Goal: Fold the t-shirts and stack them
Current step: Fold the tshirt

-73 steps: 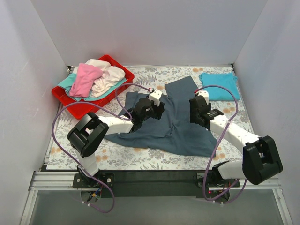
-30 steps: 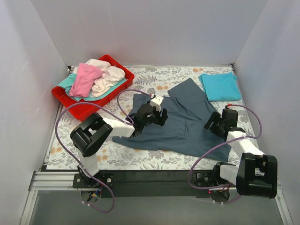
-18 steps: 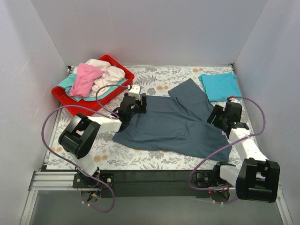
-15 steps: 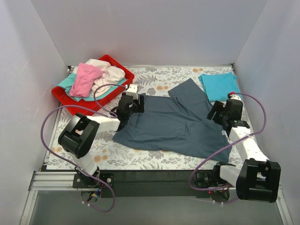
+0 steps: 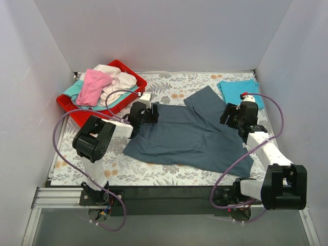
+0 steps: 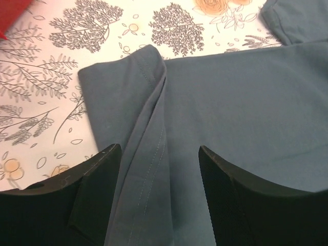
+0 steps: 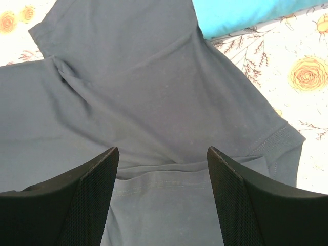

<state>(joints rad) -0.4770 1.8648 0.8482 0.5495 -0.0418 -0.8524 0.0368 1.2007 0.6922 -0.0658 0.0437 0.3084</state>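
The large slate grey-blue t-shirt [image 5: 189, 134] lies spread across the middle of the floral table cover. My left gripper [image 5: 148, 114] hovers over the shirt's upper left corner. It is open, and a folded, stitched edge [image 6: 148, 154] of cloth lies flat below the gap [image 6: 159, 154]. My right gripper [image 5: 231, 116] is open above the shirt's right part, where a hem crease [image 7: 169, 171] crosses between the fingers [image 7: 162, 154]. Neither grips cloth. A folded turquoise t-shirt [image 5: 241, 93] [image 7: 241, 13] lies at the back right.
A red plastic tray [image 5: 77, 116] at the back left holds a pink t-shirt [image 5: 94, 85], a cream-white one [image 5: 119, 84] and a teal one [image 5: 76, 92] in a heap. White walls close in the table on three sides.
The left gripper has moved from the shirt's middle to its upper left corner. The right gripper has moved away from me along the right side. The shirt now lies flatter and wider.
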